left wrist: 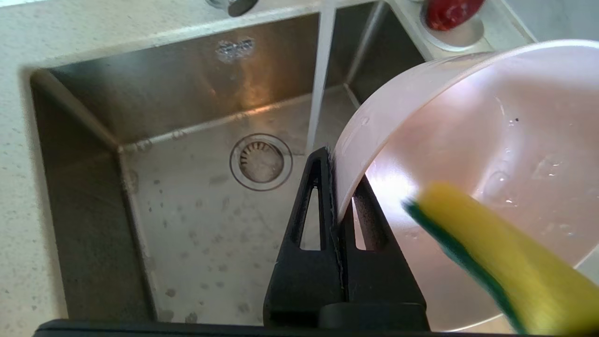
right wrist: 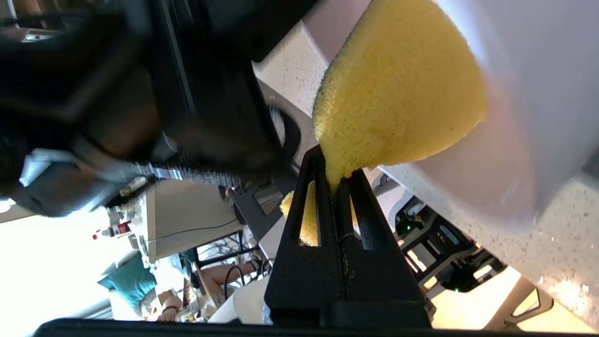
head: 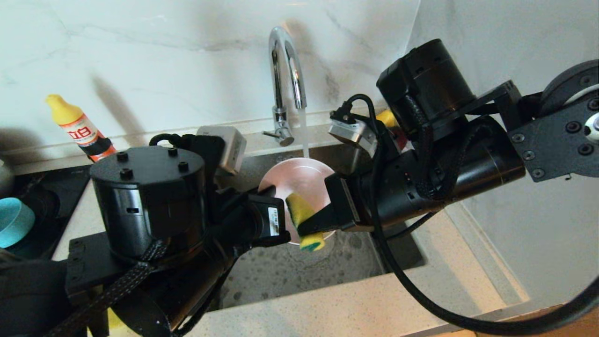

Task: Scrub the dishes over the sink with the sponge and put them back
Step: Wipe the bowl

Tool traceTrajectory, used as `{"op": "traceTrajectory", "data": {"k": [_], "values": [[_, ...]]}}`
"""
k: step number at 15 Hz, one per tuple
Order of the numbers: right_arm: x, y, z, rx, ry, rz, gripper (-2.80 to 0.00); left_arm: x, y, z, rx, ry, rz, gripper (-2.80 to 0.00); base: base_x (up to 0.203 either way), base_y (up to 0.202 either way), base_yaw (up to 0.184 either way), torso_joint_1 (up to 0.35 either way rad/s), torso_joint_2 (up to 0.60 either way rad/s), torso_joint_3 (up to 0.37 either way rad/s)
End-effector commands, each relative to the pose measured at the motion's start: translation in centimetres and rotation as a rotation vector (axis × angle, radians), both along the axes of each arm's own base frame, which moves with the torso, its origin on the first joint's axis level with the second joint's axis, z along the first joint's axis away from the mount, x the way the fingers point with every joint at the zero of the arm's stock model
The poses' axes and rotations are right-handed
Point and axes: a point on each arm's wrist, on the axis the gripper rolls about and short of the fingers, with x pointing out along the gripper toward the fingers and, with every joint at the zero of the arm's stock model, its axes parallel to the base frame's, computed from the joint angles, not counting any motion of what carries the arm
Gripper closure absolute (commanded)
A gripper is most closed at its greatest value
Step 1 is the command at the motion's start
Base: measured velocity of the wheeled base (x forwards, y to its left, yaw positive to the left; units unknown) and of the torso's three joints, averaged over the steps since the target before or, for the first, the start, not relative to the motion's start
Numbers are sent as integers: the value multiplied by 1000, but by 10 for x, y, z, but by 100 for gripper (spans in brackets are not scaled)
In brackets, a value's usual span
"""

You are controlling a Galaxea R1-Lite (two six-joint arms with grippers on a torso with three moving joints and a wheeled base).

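A pale pink bowl (head: 304, 180) (left wrist: 491, 140) hangs tilted over the sink (head: 290, 276) (left wrist: 196, 224), beside water running from the chrome tap (head: 285, 70). My left gripper (head: 272, 191) (left wrist: 334, 161) is shut on its rim, one finger inside and one outside. The yellow sponge (head: 299, 210) (left wrist: 505, 262) (right wrist: 398, 84), green on one side, lies against the bowl's inside. My right gripper (head: 304, 228) (right wrist: 334, 164) is shut on the sponge, coming in from the right. A light blue bowl (head: 14, 222) sits at the far left.
A bottle with a yellow cap (head: 77, 126) stands by the back wall on the left. A red bottle in a round dish sits behind the sink's right corner. The speckled counter (head: 374, 304) runs along the sink's front. The strainer drain (left wrist: 260, 161) is uncovered.
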Motion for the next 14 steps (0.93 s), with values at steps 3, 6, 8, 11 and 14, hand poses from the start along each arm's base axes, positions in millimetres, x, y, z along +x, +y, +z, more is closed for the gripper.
{"op": "traceTrajectory", "data": {"k": [3,6,8,11,14], "values": [[6,6,4,16,-11,0,0,-4,-2,-1,3,1,-13,0,0,0,0,0,0,0],[11,0,15,44,-37,-23,0,-6,-1,-1,2,1,-16,0,0,0,0,0,0,0],[14,-4,23,63,-55,-37,0,-7,0,-4,11,8,-15,0,0,0,0,0,0,0],[15,-10,33,86,-81,-53,0,-9,0,-9,3,2,-22,0,0,0,0,0,0,0],[10,-23,43,80,-83,-69,0,-8,0,-10,0,0,-19,0,0,0,0,0,0,0]]}}
